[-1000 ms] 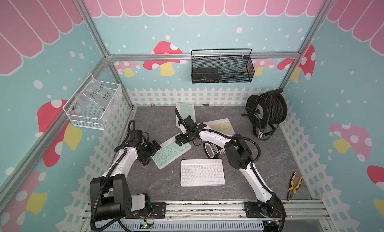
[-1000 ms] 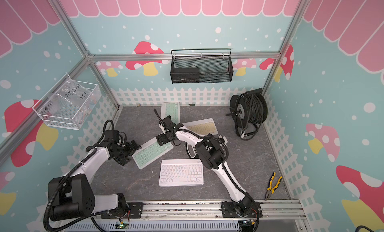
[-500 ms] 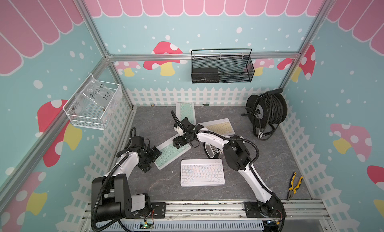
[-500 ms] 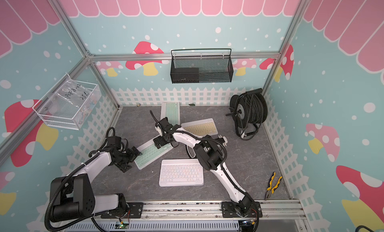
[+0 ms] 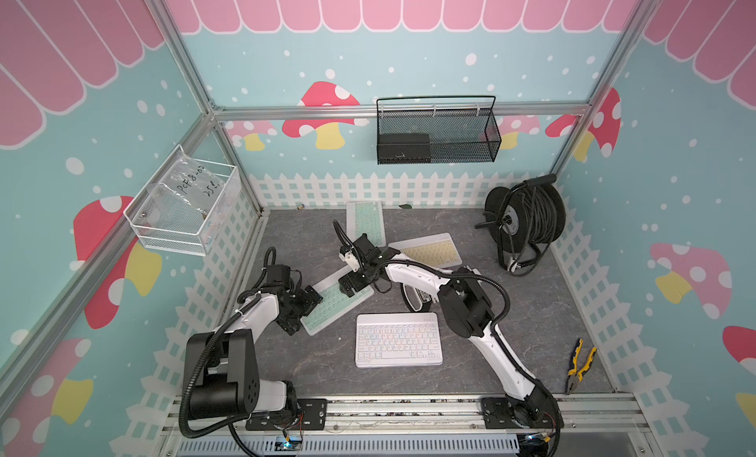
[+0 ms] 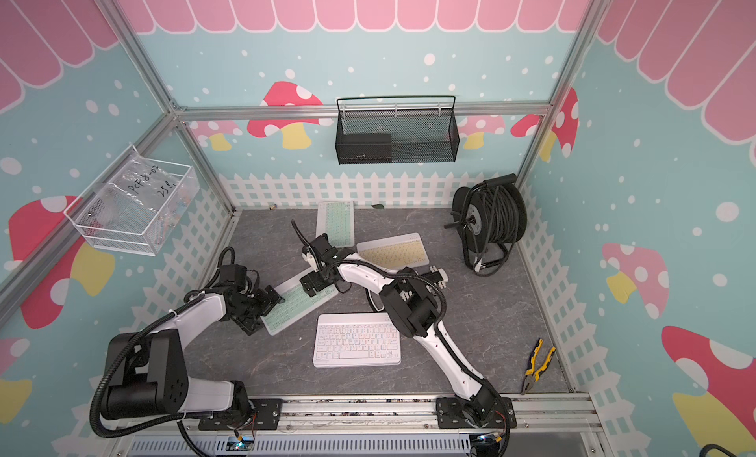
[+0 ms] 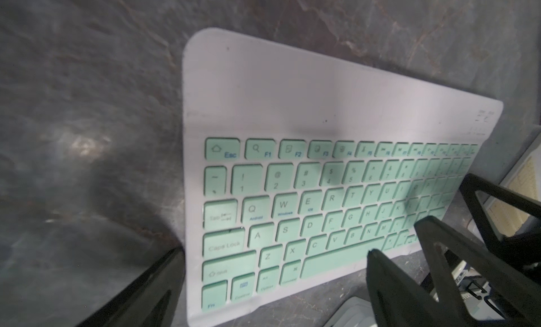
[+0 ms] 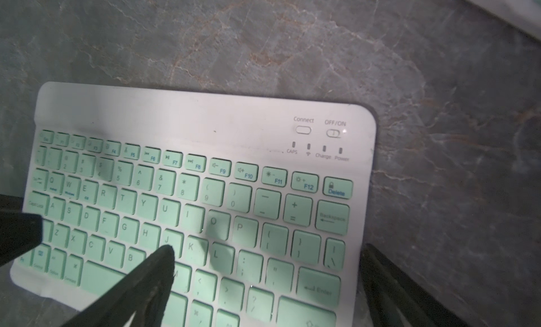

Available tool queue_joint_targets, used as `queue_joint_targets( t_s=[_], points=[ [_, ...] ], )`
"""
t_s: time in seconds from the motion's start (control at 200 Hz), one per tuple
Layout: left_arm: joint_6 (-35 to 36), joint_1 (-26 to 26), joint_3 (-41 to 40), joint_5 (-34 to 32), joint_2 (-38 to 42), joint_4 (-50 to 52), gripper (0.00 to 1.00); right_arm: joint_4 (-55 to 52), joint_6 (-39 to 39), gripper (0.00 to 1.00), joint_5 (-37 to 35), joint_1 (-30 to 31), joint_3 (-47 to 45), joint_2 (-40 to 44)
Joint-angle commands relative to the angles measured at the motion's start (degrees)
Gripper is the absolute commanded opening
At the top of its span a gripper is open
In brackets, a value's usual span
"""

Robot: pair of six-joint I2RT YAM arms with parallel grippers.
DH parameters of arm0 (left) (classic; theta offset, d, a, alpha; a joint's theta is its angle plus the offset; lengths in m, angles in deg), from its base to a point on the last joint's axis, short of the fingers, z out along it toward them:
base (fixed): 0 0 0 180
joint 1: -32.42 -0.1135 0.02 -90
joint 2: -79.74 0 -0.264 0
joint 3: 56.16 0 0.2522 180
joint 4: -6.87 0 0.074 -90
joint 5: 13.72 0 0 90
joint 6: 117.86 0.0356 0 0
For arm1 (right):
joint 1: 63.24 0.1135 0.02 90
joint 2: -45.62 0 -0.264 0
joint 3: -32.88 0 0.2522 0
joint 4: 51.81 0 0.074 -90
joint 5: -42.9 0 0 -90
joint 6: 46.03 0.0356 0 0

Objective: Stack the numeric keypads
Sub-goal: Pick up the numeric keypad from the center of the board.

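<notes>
Four numeric keypads lie on the grey floor. A mint-keyed one lies slanted at left centre, a white-keyed one is in front, a yellow-keyed one sits behind the right arm, and another mint one lies by the back fence. My left gripper is open and straddles the slanted mint keypad's Esc-side end. My right gripper is open over that keypad's Enter-side end, one finger above the keys and one beyond the edge.
A black cable reel stands at the back right. Yellow-handled pliers lie at the front right. A black holder lies partly under the right arm. A black mesh basket and a white wire basket hang on the walls.
My left gripper has come down at the mint keypad's left end. My right gripper has shifted a little over its right end. The keypad has hardly shifted.
</notes>
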Motion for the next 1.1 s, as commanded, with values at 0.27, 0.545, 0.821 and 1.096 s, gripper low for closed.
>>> queue_joint_targets(
  t_s=[0.27, 0.545, 0.821, 1.096],
  points=[
    [-5.3, 4.4, -0.8, 14.2, 6.3, -15.9, 0.99, -4.4, -0.4, 1.0, 13.5, 2.1, -3.8, -3.0],
    [-6.1, 4.7, 1.8, 15.4, 15.9, -17.4, 1.0, -1.1, -0.7, 0.99, 23.1, 1.7, -5.3, -0.6],
    [-10.8, 4.7, -1.7, 17.6, 18.9, -27.3, 1.0, 6.0, 2.8, 0.99, 31.2, -1.4, -12.8, 3.5],
    [-17.9, 4.7, -3.3, 22.3, 15.2, -40.2, 1.0, 8.6, 4.4, 0.99, 32.6, -3.5, -15.7, 4.3]
  ],
)
